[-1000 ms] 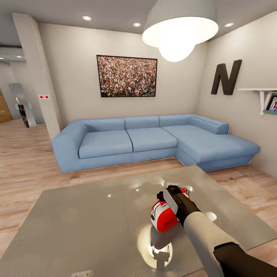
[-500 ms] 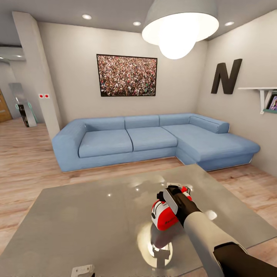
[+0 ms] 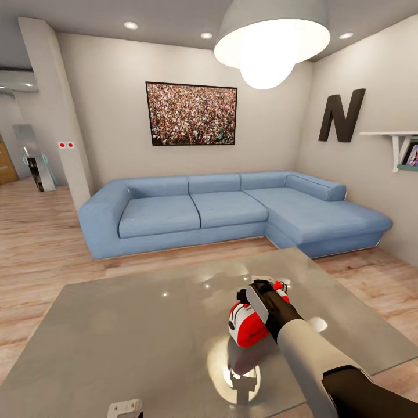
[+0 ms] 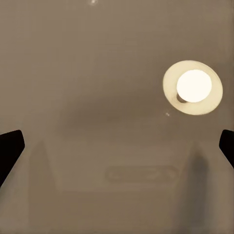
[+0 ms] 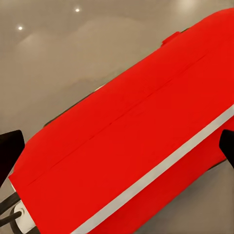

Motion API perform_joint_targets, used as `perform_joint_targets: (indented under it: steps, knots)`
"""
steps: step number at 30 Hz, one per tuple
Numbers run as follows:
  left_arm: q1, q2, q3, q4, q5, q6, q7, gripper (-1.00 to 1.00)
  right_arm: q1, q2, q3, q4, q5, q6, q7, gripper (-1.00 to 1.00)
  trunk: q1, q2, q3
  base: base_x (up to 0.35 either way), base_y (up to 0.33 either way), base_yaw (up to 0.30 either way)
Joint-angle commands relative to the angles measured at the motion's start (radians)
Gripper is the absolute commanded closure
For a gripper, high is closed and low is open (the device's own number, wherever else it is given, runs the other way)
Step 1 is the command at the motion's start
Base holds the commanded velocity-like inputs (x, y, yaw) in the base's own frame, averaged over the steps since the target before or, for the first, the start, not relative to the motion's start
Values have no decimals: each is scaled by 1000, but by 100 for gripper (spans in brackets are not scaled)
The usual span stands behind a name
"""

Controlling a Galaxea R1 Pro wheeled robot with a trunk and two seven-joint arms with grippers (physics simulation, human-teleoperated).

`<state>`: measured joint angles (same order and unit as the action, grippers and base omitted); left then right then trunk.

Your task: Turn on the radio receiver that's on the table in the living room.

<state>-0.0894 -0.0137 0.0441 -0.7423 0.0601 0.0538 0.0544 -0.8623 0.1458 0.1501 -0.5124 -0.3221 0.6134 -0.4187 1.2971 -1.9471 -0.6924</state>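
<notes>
Red radio receiver [image 3: 248,326] sits on glossy grey surface [image 3: 145,325], right of centre, before blue sofa [image 3: 220,212]. Right claw [image 3: 264,299] hangs just over its top, fingers [image 5: 9,151] spread wide, gripping nothing. Left claw [image 4: 117,146] open above bare surface.
</notes>
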Motion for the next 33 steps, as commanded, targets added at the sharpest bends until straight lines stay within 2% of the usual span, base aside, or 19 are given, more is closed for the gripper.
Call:
perform_joint_targets:
  steps: [1,18,22,26,27,33]
  knots:
    - [0,0,-1,133,3,0,-1,-100,0,0,0,0,0,0,0,-100,0,0,0,0,0,0]
    - [0,0,-1,133,3,0,-1,-100,0,0,0,0,0,0,0,-100,0,0,0,0,0,0]
    - [0,0,-1,133,3,-1,-1,-100,0,0,0,0,0,0,0,-100,15,-28,-13,0,0,0]
    - [0,0,-1,133,3,-1,-1,-100,0,0,0,0,0,0,0,-100,15,-28,-13,0,0,0]
    - [0,1,-1,133,3,-1,-1,-100,0,0,0,0,0,0,0,100,15,-28,-13,0,0,0]
    - [0,1,-1,133,3,0,-1,-100,0,0,-1,0,0,-2,0,100,15,-28,-13,0,0,0]
